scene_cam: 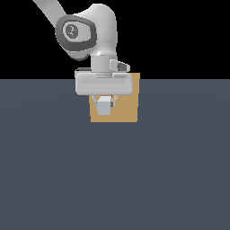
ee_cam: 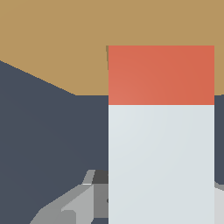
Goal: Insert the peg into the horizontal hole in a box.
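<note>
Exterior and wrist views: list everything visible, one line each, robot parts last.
peg: one, red at the far end, grey-white otherwise; held in the hand, red end toward the box.
box: one, tan; on the floor behind the hand, its face in front of the peg's red end.
hole: cannot be made out; the peg and hand cover that part of the box face.
floor: one, dark slate-blue surface; under everything.
arm: one, white and grey; comes in from the top of the exterior view.
hand: one, white-grey; shut on the peg.
</note>
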Tool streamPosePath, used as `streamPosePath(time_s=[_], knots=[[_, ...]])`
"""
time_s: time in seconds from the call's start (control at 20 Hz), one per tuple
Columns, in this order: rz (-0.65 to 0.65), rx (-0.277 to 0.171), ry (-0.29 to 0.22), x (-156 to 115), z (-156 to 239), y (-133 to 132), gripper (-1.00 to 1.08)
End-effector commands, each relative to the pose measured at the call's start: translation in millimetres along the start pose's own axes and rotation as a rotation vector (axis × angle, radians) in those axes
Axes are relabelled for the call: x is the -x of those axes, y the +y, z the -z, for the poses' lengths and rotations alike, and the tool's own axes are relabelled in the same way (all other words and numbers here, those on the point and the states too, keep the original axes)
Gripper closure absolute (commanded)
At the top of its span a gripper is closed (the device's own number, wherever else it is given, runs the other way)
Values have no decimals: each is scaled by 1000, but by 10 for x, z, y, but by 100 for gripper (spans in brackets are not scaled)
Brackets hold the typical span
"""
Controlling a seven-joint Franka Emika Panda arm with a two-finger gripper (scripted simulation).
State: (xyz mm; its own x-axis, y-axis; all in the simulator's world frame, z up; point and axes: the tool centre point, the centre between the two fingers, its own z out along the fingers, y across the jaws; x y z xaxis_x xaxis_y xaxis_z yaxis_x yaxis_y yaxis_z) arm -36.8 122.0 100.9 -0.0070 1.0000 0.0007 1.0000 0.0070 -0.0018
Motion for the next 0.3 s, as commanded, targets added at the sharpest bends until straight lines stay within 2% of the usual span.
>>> streamPosePath(time_s=[0.0, 0.25], knots=[[-2, 5, 1, -127, 23, 18, 108], [-2, 5, 1, -223, 22, 26, 108]])
